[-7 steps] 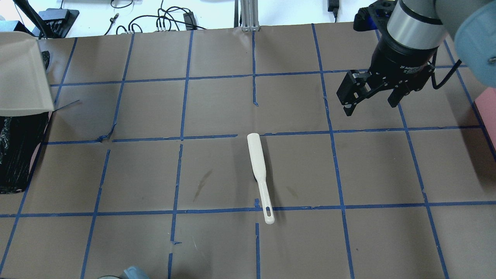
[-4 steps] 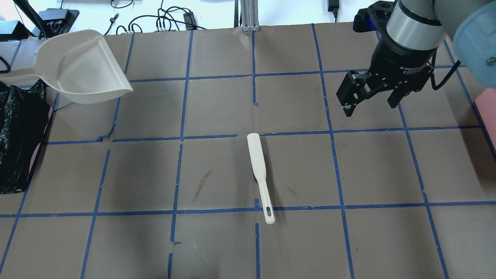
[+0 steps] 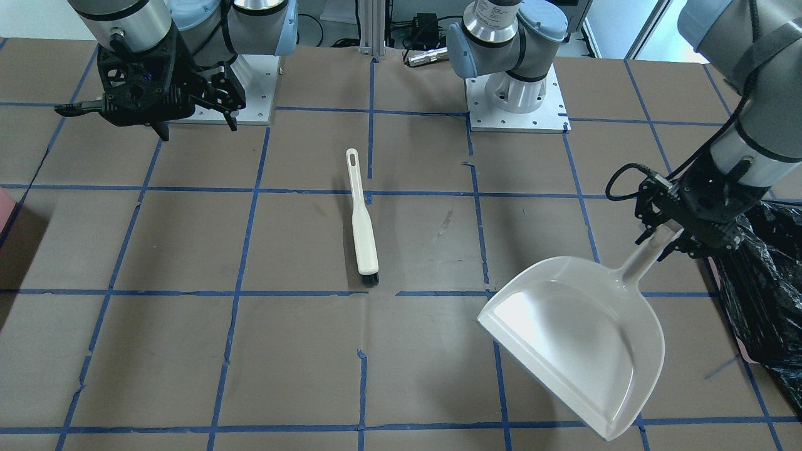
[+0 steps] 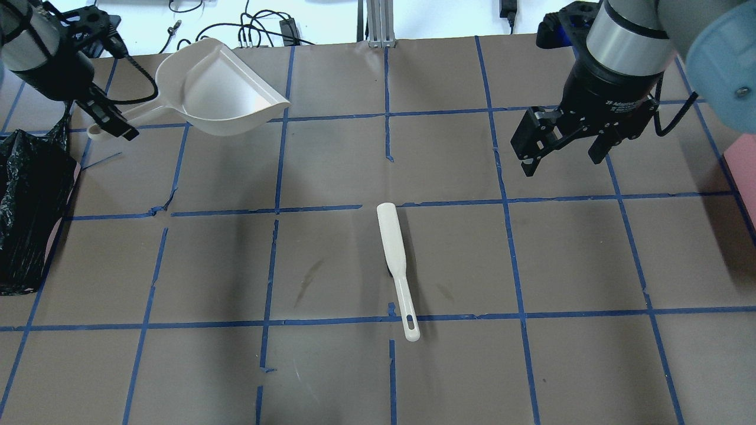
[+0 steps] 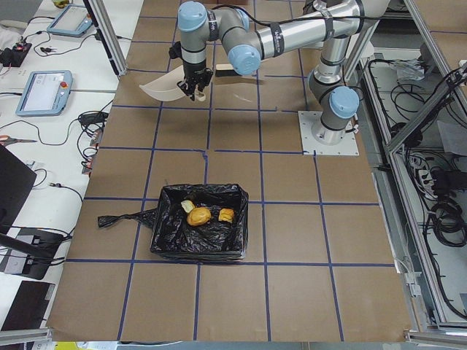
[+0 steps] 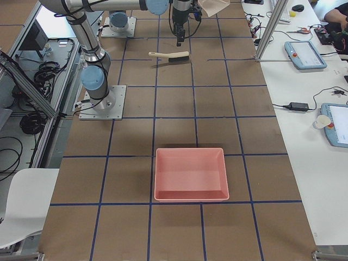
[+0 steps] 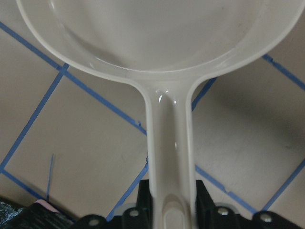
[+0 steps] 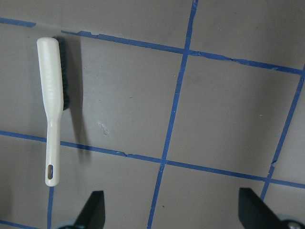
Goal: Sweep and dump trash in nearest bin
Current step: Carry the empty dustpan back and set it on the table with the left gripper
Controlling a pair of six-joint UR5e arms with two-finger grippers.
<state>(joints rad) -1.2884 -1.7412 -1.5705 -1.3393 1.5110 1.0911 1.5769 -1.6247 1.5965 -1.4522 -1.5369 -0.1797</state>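
The bin (image 5: 197,230), lined with a crinkled black bag, stands at the table's left end (image 4: 26,218). The trash lies inside it: two orange-brown lumps (image 5: 198,216) and a pale chunk (image 5: 188,206) (image 5: 226,215). My left gripper (image 4: 109,121) is shut on the handle of a white dustpan (image 4: 224,88), held empty above the table, right of the bin. The left wrist view shows the handle (image 7: 169,143) between the jaws. My right gripper (image 4: 564,159) is open and empty, hovering at the far right. A white brush (image 4: 396,260) lies mid-table.
A pink tray (image 6: 190,151) sits at the table's right end, its edge showing in the overhead view (image 4: 744,171). Both arm bases (image 3: 517,94) are bolted on at the robot side. Cables run along the far edge (image 4: 254,35).
My left arm has swung the dustpan from over the bin rightward over the table and turned it level. My right gripper has barely moved and stays open. The brush has not moved.
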